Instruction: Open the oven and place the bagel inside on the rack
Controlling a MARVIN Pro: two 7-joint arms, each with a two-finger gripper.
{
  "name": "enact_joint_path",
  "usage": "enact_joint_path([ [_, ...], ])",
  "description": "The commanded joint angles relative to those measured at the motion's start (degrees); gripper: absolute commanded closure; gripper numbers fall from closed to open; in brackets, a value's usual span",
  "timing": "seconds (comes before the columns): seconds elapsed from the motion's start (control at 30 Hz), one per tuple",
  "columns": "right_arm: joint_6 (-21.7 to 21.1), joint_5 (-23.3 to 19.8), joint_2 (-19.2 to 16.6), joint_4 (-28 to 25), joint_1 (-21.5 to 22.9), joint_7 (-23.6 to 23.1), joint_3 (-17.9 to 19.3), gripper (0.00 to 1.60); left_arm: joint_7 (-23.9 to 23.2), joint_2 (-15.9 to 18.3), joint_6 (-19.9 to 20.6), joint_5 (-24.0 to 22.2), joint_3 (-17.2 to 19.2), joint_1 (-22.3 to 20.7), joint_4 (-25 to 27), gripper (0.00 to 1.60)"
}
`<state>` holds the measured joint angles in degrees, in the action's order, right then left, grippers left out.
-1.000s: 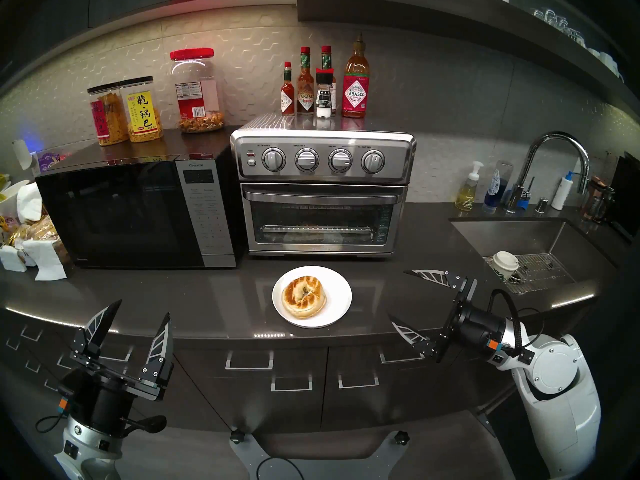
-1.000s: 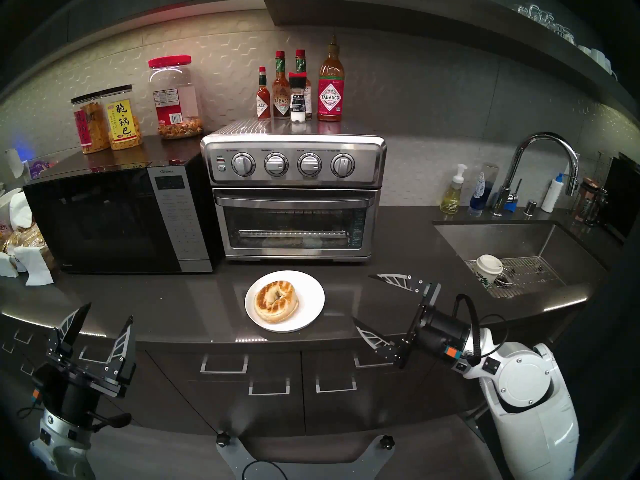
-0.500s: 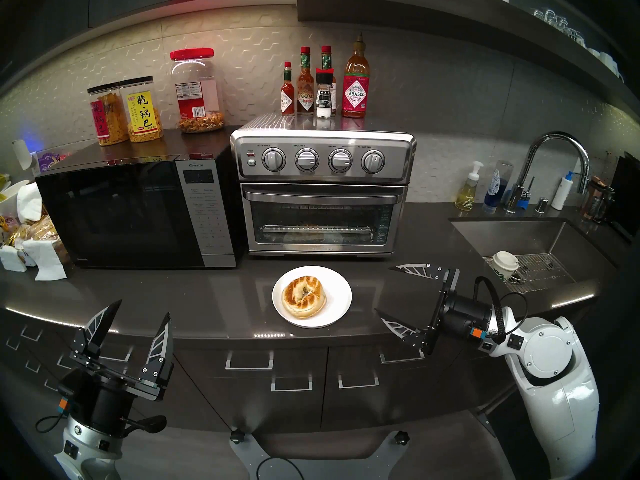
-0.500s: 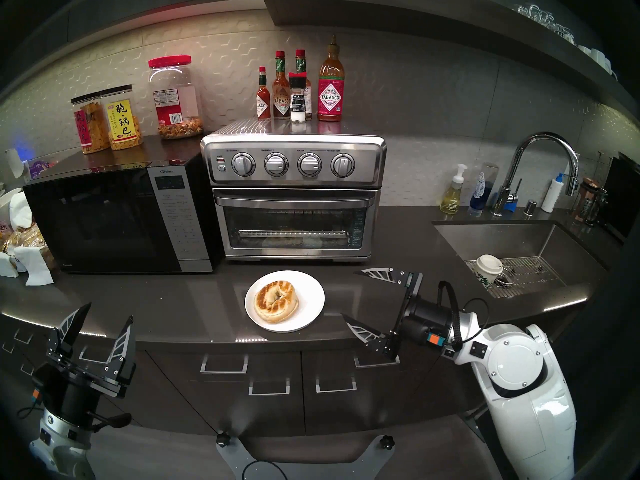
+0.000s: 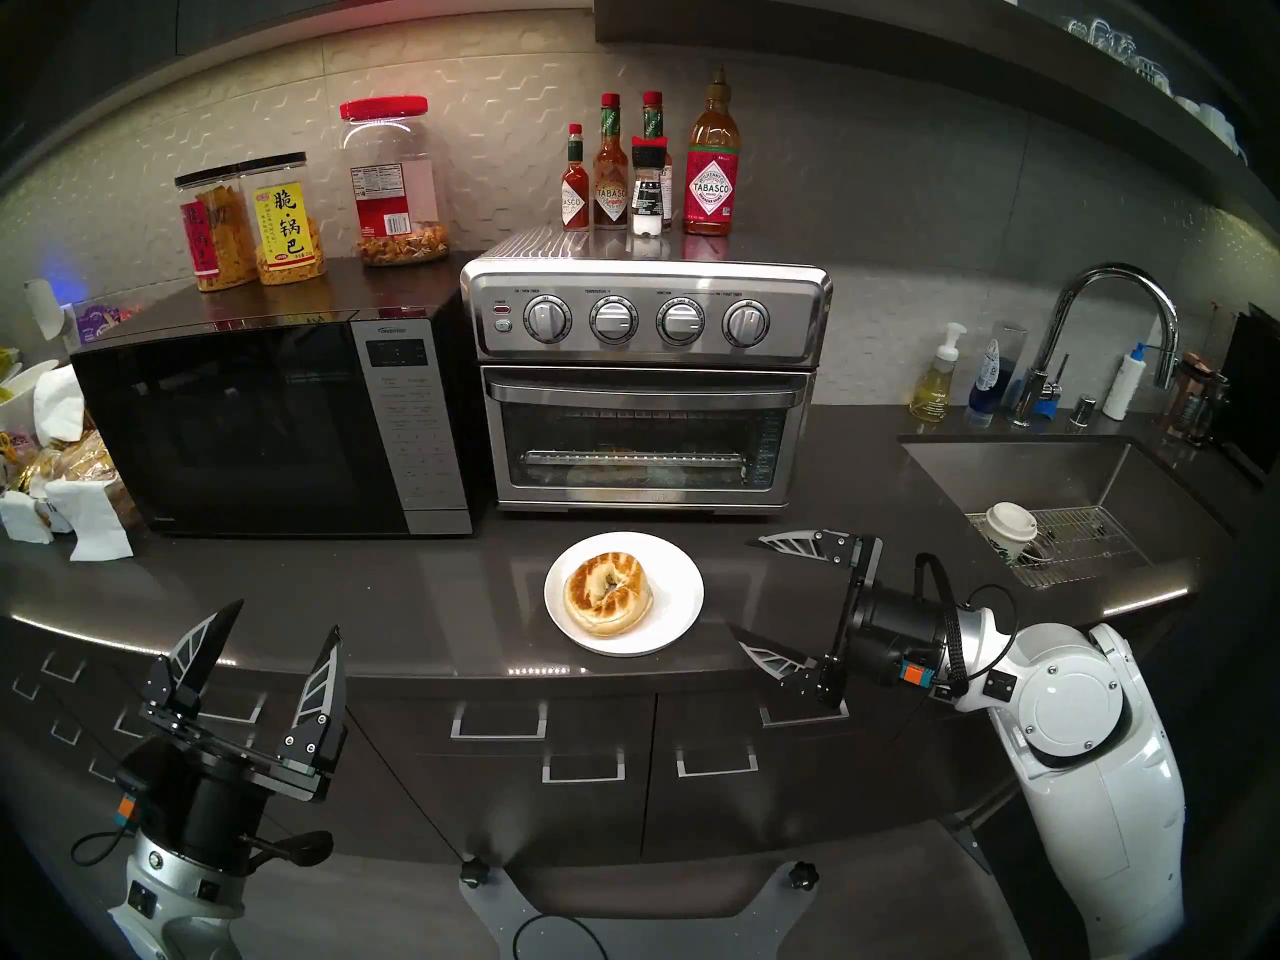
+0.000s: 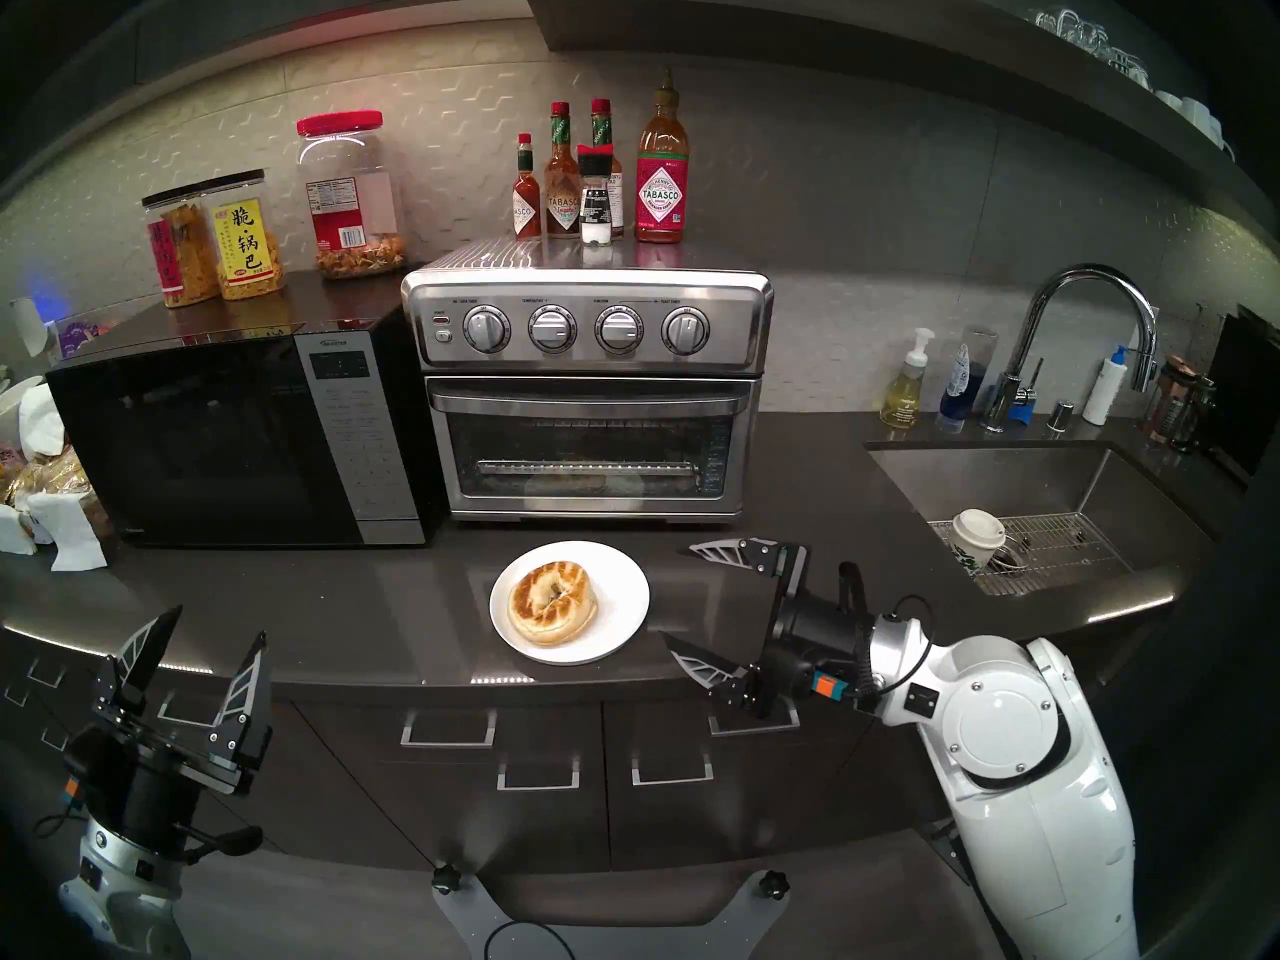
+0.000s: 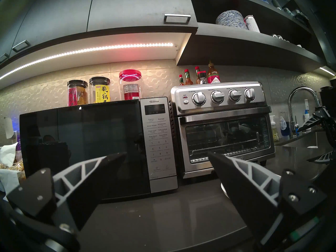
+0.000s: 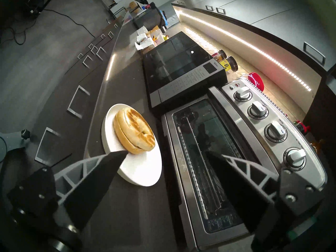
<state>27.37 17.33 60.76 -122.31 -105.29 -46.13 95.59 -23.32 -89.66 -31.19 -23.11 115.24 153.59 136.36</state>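
The stainless oven (image 5: 644, 328) stands at the back of the counter, its glass door shut under the bar handle (image 5: 647, 390). Through the glass I see the wire rack (image 5: 637, 458). In front of the oven the toasted bagel (image 5: 608, 593) lies on a white plate (image 5: 689, 595). My right gripper (image 5: 744, 586) hovers open just right of the plate, turned sideways with its fingers pointing left; in the right wrist view the bagel (image 8: 134, 131) sits just beyond one fingertip. My left gripper (image 5: 288, 616) stands open at the counter's front edge, far left of the plate, holding nothing.
A black microwave (image 5: 263, 425) sits left of the oven with snack jars (image 5: 277, 224) on top. Sauce bottles (image 5: 647, 169) stand on the oven. At the right is a sink (image 5: 1025, 474) holding a paper cup (image 5: 1011, 526), with a faucet (image 5: 1108, 328) and soap bottles behind it.
My right arm has swung left, bringing its open gripper closer to the plate. The left arm, bagel and oven door have not moved.
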Motion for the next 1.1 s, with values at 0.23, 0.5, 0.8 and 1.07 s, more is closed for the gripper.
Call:
enact_joint_path([
  [0.23, 2.8, -5.3, -7.2, -1.6, 6.3, -7.3, 2.0, 0.0, 0.0, 0.0, -0.1, 0.0, 0.0, -0.1, 0.9, 0.0],
  [0.5, 5.0, -6.0, -9.3, -1.8, 12.1, -12.1, -2.0, 0.0, 0.0, 0.0, -0.1, 0.0, 0.0, -0.1, 0.9, 0.0],
  [0.8, 4.2, -0.8, -7.0, -4.7, 16.9, -12.9, -7.1, 0.0, 0.0, 0.0, -0.1, 0.0, 0.0, -0.1, 0.9, 0.0],
  [1.07, 6.6, 6.7, -4.6, -3.1, 22.2, -13.0, -12.1, 0.0, 0.0, 0.0, -0.1, 0.0, 0.0, -0.1, 0.9, 0.0],
])
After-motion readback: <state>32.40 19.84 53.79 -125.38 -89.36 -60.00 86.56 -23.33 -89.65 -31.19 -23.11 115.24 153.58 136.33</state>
